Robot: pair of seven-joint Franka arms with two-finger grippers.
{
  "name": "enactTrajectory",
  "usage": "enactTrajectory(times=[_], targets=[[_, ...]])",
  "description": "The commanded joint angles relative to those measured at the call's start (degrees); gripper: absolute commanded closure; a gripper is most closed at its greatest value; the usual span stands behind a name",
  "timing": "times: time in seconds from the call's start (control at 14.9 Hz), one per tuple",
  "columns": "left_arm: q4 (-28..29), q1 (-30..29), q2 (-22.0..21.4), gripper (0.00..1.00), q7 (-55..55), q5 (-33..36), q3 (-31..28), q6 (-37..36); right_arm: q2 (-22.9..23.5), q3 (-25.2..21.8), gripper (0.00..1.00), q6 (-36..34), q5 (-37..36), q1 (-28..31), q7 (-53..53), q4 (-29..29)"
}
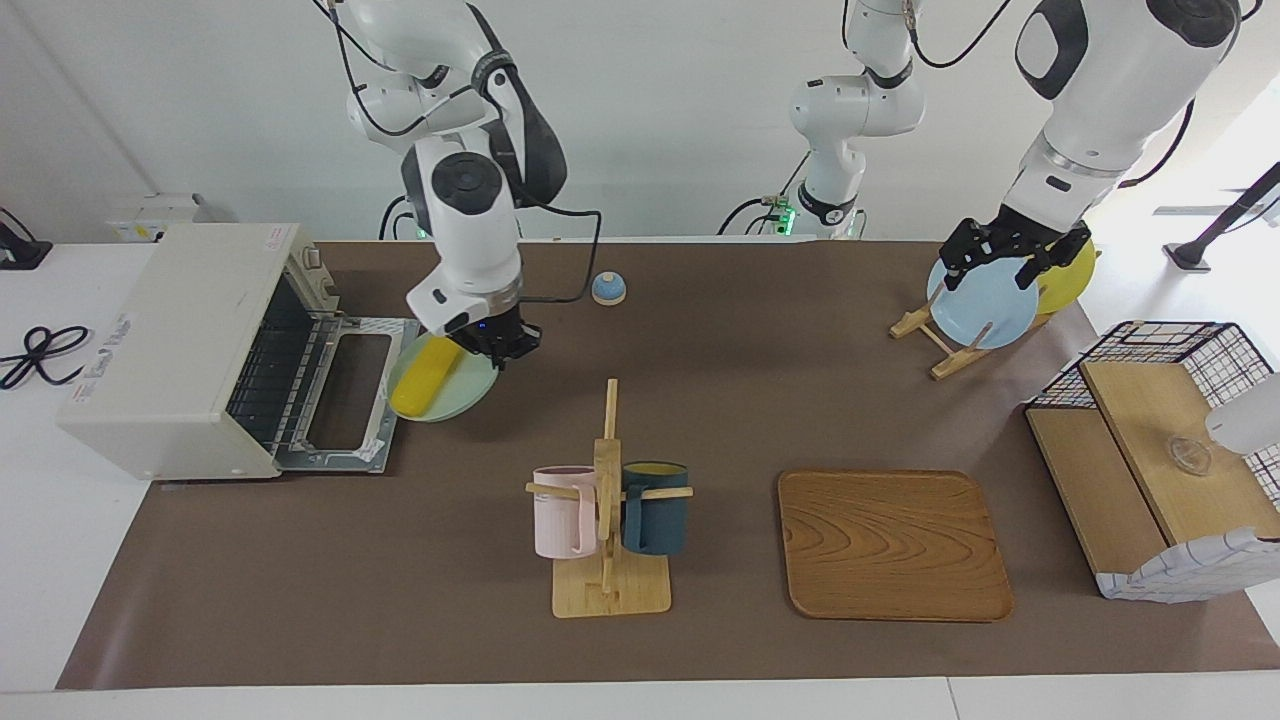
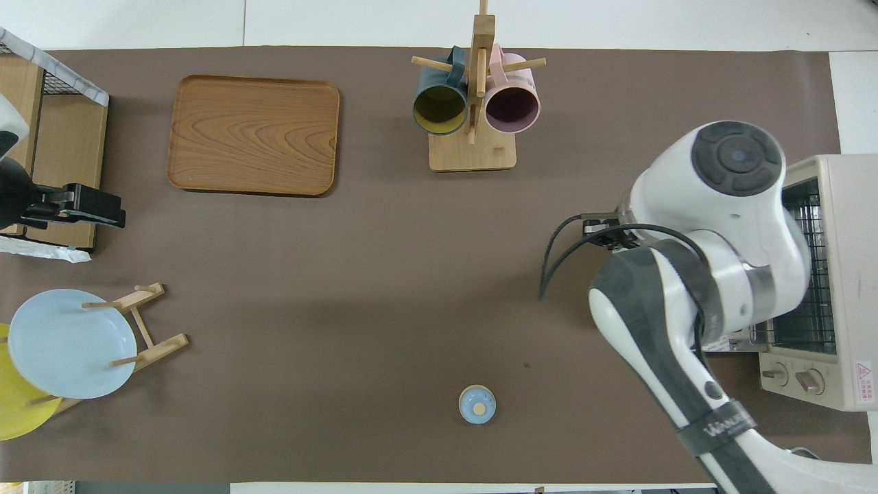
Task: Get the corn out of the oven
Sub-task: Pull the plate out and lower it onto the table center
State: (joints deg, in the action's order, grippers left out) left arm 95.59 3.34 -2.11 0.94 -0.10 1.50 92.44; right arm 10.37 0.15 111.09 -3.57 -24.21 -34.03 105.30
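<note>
The yellow corn lies on a pale green plate. My right gripper is shut on that plate's rim and holds it low, just outside the oven, at the free edge of its dropped-open door. The wire rack inside the oven shows bare. In the overhead view my right arm hides both the plate and the corn, and only the oven shows. My left gripper waits open high between the blue plate on the plate rack and the basket box.
A mug rack with a pink and a dark blue mug stands mid-table, a wooden tray beside it. A small blue bell sits close to the robots. A yellow plate and a wire basket box are at the left arm's end.
</note>
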Motion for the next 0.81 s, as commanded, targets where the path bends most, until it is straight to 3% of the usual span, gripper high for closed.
enactTrajectory(times=[0.0,0.2,0.4,0.61,0.74], targets=[[0.74,-0.62,-0.79,0.00,-0.23,1.25,0.34,0.90,7.10,-0.23,1.00,-0.79,-0.12,-5.92,-8.66,-6.60],[0.83,-0.62,-0.79,0.00,-0.23,1.25,0.34,0.90,12.29,0.03,1.00,3.07,0.49,-10.85,-16.41,-10.02],[0.83,-0.62,-0.79,0.00,-0.32,1.16,0.25,0.90,14.41,0.29,1.00,10.53,5.05,-11.56,-17.21,-9.50],[0.83,-0.62,-0.79,0.00,-0.41,1.16,0.17,0.90,15.03,0.38,1.00,13.62,7.70,-12.10,-18.71,-8.37],[0.83,-0.62,-0.79,0.00,-0.49,1.16,0.17,0.90,15.03,0.38,0.82,14.77,10.41,-11.83,-18.62,-8.44]])
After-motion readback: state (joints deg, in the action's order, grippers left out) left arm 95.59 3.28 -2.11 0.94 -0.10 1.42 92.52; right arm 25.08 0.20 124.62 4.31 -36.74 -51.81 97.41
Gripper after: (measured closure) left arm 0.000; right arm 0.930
